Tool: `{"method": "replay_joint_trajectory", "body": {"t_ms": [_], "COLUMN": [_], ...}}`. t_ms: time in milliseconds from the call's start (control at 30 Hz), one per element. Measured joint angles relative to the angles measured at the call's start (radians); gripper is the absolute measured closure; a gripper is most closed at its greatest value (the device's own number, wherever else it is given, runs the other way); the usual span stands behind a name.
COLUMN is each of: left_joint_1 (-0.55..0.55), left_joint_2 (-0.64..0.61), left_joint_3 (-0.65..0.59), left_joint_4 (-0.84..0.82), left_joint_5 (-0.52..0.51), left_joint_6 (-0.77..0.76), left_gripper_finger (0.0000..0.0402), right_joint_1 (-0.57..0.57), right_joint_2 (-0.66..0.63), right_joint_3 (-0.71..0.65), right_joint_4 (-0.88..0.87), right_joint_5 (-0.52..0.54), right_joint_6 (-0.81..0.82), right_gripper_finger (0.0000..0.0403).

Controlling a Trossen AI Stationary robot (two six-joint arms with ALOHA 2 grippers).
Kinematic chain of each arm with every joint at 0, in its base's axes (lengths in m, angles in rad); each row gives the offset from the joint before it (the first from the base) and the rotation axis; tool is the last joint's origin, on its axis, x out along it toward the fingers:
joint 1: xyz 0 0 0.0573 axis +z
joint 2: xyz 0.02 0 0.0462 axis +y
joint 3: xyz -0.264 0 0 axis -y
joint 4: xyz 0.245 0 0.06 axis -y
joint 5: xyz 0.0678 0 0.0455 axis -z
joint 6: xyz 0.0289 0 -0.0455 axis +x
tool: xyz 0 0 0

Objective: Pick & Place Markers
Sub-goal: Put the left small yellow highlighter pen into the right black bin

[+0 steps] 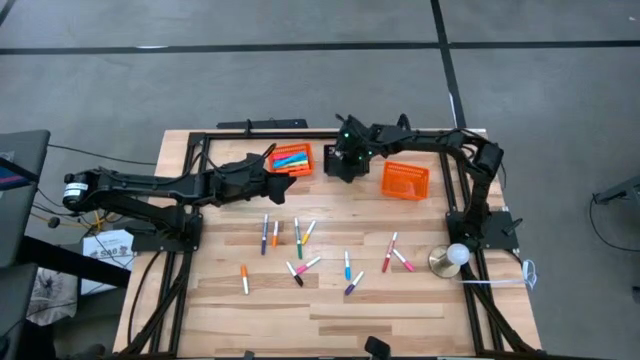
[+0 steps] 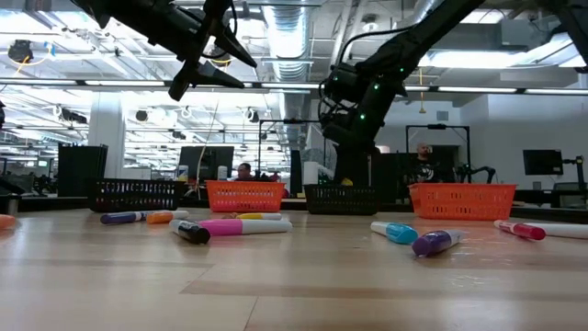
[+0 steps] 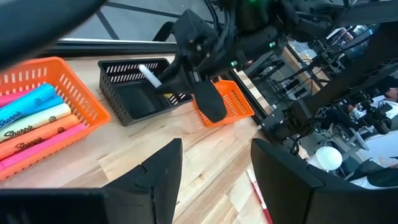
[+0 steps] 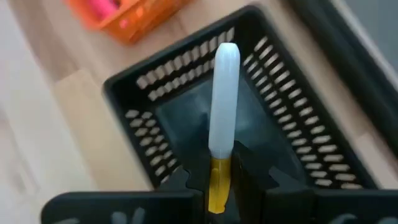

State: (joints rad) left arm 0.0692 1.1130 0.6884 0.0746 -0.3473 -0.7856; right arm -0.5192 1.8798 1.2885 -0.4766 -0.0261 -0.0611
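My right gripper (image 1: pixel 345 165) hangs over a black mesh basket (image 4: pixel 186 118), shut on a marker (image 4: pixel 224 93) with a white cap and yellow barrel. The left wrist view also shows this marker (image 3: pixel 149 76) above the basket (image 3: pixel 134 96). Several markers (image 1: pixel 297 238) lie flat and scattered on the wooden table. My left gripper (image 3: pixel 216 146) stands open with nothing between its fingers, raised beside an orange basket (image 1: pixel 292 158) that holds several markers. My right gripper pinches the marker's yellow barrel (image 4: pixel 217 180) between its two fingers. The marker lies along the fingers, and its white cap end (image 4: pixel 225 68) sticks out past the fingertips. The fingers slant steeply down from above, and the marker points into the black basket, lifted clear of the table.
A second orange basket (image 1: pixel 405 178) stands to the right of the black one. A white ball on a round base (image 1: pixel 455 255) sits by the right arm's base. A dark frame rail (image 1: pixel 300 133) runs along the table's far side. Another black basket (image 2: pixel 136 193) shows in the low view.
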Motion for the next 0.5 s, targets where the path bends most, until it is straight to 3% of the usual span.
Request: {"method": "replay_joint_trajectory", "body": {"t_ms": [500], "left_joint_1": [0.000], "left_joint_2": [0.000], "left_joint_3": [0.000], "left_joint_4": [0.000], "left_joint_5": [0.000], "left_joint_6": [0.000], "left_gripper_finger": [0.0211], "right_joint_1": [-0.037], "right_joint_2": [0.055], "right_joint_3": [0.007], "right_joint_4": [-0.030], "right_joint_5": [0.000], "right_joint_6": [-0.001], "right_gripper_finger": [0.0361]}}
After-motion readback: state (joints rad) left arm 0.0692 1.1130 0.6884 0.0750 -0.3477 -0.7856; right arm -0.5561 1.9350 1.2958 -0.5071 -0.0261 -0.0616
